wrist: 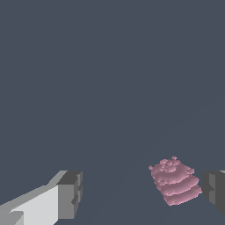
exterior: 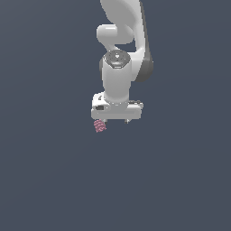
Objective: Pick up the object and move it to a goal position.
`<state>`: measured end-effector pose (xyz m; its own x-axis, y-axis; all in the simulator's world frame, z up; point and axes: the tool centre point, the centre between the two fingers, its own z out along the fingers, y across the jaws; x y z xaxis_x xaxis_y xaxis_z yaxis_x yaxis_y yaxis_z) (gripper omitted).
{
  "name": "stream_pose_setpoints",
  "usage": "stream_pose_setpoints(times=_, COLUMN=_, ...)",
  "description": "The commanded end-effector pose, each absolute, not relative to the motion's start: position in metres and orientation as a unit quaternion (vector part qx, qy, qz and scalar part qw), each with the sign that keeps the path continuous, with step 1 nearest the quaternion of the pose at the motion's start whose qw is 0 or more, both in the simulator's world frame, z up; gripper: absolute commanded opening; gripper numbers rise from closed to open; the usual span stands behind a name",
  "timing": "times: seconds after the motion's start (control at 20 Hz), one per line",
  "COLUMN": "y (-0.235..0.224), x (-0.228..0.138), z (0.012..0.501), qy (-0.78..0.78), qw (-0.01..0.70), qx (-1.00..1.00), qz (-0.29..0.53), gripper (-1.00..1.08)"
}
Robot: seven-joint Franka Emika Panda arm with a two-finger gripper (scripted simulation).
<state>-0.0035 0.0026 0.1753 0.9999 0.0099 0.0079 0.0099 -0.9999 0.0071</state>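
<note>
A flat, even slate blue-grey surface (exterior: pixel 49 180) fills the exterior view from left to right and from near to far. It carries no seam, edge or horizon, so floor and wall cannot be told apart. The wrist view shows the same plain dark ground (wrist: pixel 110 66). The light is soft and diffuse, with only faint shading.

I see a glossy, smooth white plastic-looking robot arm (exterior: pixel 118 72), a white gripper (wrist: pixel 143 193) with matt dark grey ridged finger pads (wrist: pixel 70 193), a small pink-magenta blob (wrist: pixel 175 181) with a rough, bumpy, layered surface, a flat matt slate-grey ground (exterior: pixel 54 171) without texture
</note>
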Motion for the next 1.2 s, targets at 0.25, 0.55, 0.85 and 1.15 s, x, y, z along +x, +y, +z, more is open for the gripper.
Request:
stream_pose_setpoints(times=0.25, y=-0.001, x=0.003, z=0.186, qy=0.003, qw=0.002, qx=1.000, qz=0.016, gripper=1.00)
stream_pose_setpoints(times=0.55, y=-0.004, x=0.012, z=0.202, qy=-0.002, qw=0.000, qx=0.999, qz=0.032, gripper=1.00)
stream_pose_setpoints(times=0.85, y=-0.007, x=0.009, z=0.196, qy=0.005, qw=0.001, qx=1.000, qz=0.030, gripper=1.00)
stream_pose_setpoints(times=1.15, y=-0.019, x=0.000, z=0.182, qy=0.028, qw=0.002, qx=0.999, qz=0.026, gripper=1.00)
